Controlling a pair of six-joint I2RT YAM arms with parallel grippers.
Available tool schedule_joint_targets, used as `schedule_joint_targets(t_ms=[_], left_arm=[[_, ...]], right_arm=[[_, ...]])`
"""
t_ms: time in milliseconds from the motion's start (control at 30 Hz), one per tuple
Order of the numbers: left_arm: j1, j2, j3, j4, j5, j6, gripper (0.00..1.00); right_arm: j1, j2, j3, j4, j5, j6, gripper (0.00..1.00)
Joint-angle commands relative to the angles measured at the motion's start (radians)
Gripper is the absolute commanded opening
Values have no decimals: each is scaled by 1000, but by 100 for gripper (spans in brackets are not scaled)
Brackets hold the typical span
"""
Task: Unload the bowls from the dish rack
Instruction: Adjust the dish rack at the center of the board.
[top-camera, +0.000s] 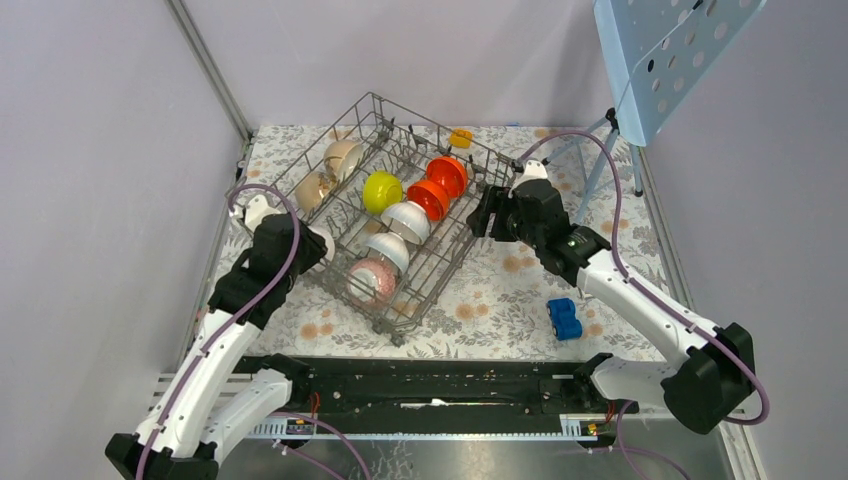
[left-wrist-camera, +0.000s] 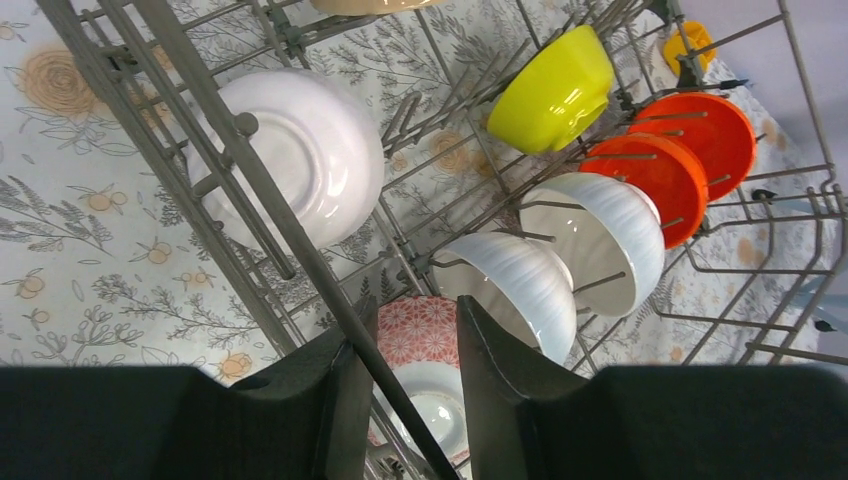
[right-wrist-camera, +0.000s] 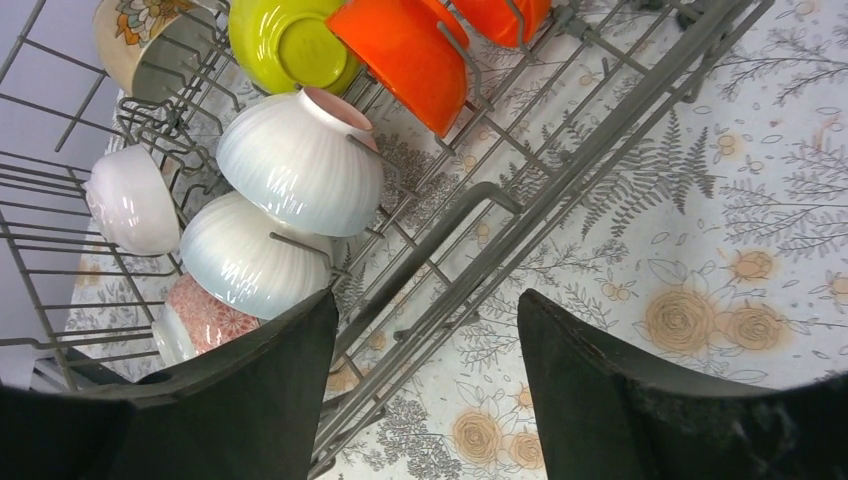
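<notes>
The main risk is a claw taking hold of the dish rack (top-camera: 453, 255) instead of a bowl. The left claw (left-wrist-camera: 415, 312), at the dish rack's 8 o'clock, has its jaws part-way apart with the top rail running between them. Something has stopped the jaws, so the wire is most likely clamped. The right claw (right-wrist-camera: 428, 300), at 3 o'clock, stands wide open astride the side rail and grips nothing. If the left pulls, or the right shuts where it is and pulls, I judge the whole dish rack would lift or skid on the tabletop (top-camera: 500, 300), and a lopsided pull would tilt it.

The bowls (top-camera: 407, 222) all sit in the dish rack, propped on edge between the tines, with none out on the tabletop. A jolt could knock them together or roll them over the low wires. They look glazed and smooth, so a pinch on a rim may slip. A dish rack dragged toward 5 o'clock could shove the blue toy car (top-camera: 565, 318).

From above, the left arm (top-camera: 262, 262) covers the near-left corner, and the plain white bowl (left-wrist-camera: 300, 150) there shows only in part. The pink-speckled bowl (left-wrist-camera: 420, 335) is half hidden behind the left claw's fingers. The patterned bowl (right-wrist-camera: 135, 40) is cut off by the frame edge. A small orange thing (top-camera: 460, 137) at 12 o'clock is too small to identify, and I cannot tell whether it lies inside the wires.
</notes>
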Motion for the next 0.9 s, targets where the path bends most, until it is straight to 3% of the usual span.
schedule_joint_targets(t_ms=[0,167,300,533,867], left_arm=[[1,43,65,58,-105,141,4],[13,81,98,61,-132,166,1],[25,106,95,70,-104,169,0],[27,73,59,83,-55,193,0],[26,35,34,66,-4,213,4]], right_arm=[[-1,-48,29,-35,79,-56,75],[0,-36,44,17,178,-90,79],[0,7,34,179,215,-145,80],[-10,187,169,328,330,-342,82],[-164,458,370,329,187,-391,81]])
